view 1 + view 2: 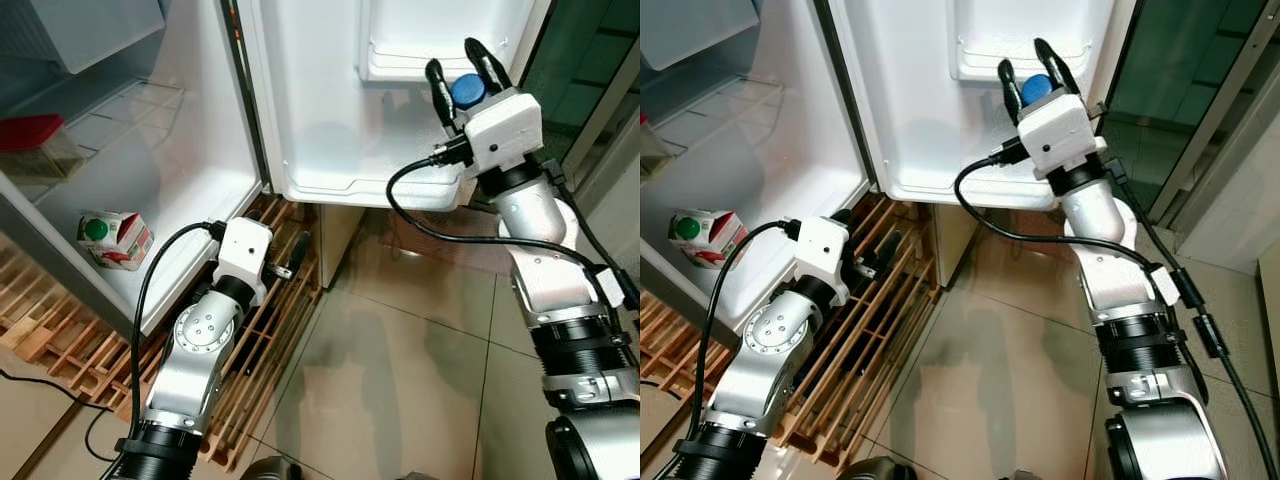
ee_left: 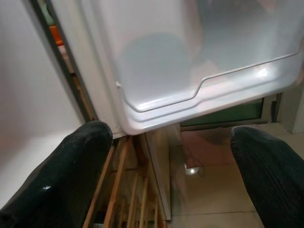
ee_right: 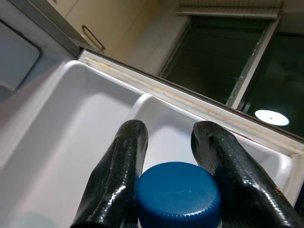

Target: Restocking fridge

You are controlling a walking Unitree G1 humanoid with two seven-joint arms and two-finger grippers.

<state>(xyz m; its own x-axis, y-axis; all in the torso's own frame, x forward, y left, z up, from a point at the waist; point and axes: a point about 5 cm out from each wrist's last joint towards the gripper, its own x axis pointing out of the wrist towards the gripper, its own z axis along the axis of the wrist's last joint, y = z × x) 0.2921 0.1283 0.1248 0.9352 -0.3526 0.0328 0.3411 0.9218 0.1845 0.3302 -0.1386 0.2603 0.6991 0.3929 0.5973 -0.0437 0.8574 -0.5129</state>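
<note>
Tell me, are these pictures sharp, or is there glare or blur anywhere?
Eye views: sharp, tiled floor glossy with reflections. Left wrist view: fingers blurred up close, door bin soft and hazy. Right wrist view: blue cap crisp, a lamp mirrored in the dark window.

An open fridge (image 1: 200, 150) with a white floor, where a small carton (image 1: 115, 238) with a green cap lies tilted. Above it, a wire shelf (image 1: 110, 115) carries a red-lidded box (image 1: 35, 145). The open door (image 1: 330, 100) has two white bins (image 1: 400, 190). Below, a wooden slatted rack (image 1: 270, 310) lies on the tiled floor (image 1: 400, 380).
</note>
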